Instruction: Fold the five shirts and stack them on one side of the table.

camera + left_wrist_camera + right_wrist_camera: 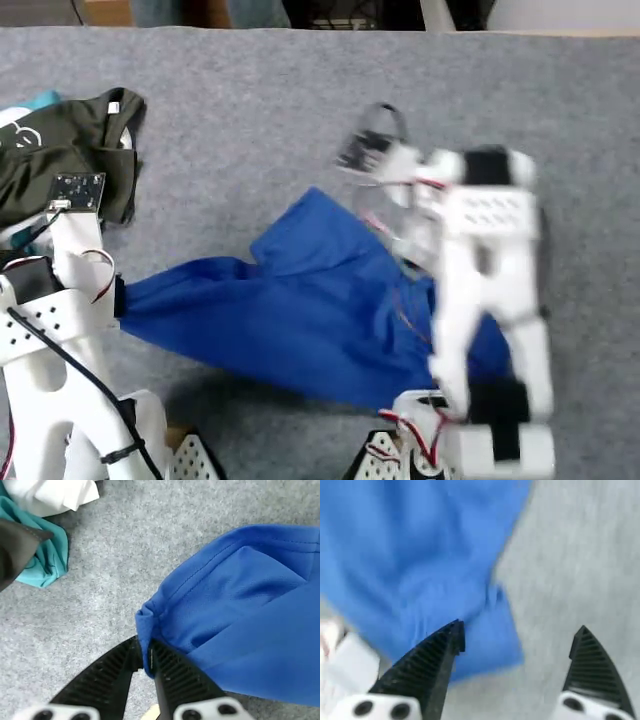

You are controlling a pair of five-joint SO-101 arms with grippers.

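On the grey felt table cover [250,90], the crumpled blue fabric shirt [300,310] lies centre and lower middle of the high view. Our left gripper [145,650] pinches a seamed edge at the shirt's left end, and our right gripper [520,627] hangs with jaws spread over an edge further right. We judge it should catch that edge so we can stretch the cloth flat. Open felt runs along the top; a dark olive shirt [70,150], a teal shirt [45,555] and a white shirt [50,495] crowd the upper left
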